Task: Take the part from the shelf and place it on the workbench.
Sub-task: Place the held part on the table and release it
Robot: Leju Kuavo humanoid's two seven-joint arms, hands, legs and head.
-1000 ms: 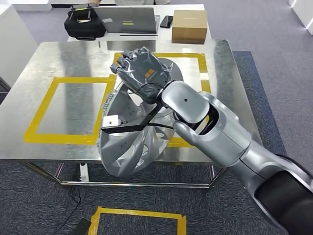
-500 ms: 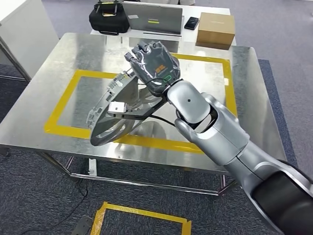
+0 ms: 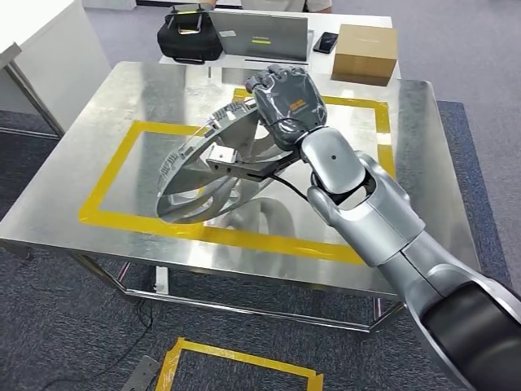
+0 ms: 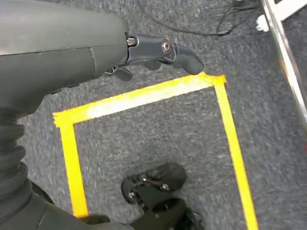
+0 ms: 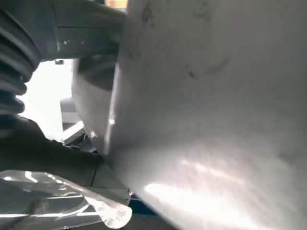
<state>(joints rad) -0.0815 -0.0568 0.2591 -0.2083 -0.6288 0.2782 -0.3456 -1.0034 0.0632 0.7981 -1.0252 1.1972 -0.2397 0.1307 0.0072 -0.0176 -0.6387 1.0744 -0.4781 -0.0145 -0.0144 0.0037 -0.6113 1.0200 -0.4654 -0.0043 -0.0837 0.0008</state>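
Workbench: steel-topped table took up most of the head view, two yellow tape rectangles marked on it, one at left centre, one toward the upper right.

Right arm came in from the lower right of the head view, silver shell.

Part: large silver finned wheel, tilted, held over the left tape rectangle near frame centre. Lower rim sat close to the near tape line; could not tell if it touched the tabletop. In the right wrist view the part was a blurred grey surface across most of the frame.

Right hand, upper centre of the head view, gripped the part's upper rim, fingers curled over the edge. Small orange label on the back of the hand, text too small to read.

Back table, top edge of the head view: grey laptop with a yellow sticker, unreadable; black bag to its left; brown cardboard box to its right; dark phone between laptop and box.

Left hand, upper part of the left wrist view, hung over grey carpet with a yellow tape square on the floor. Nothing in it, fingers loosely extended and apart.
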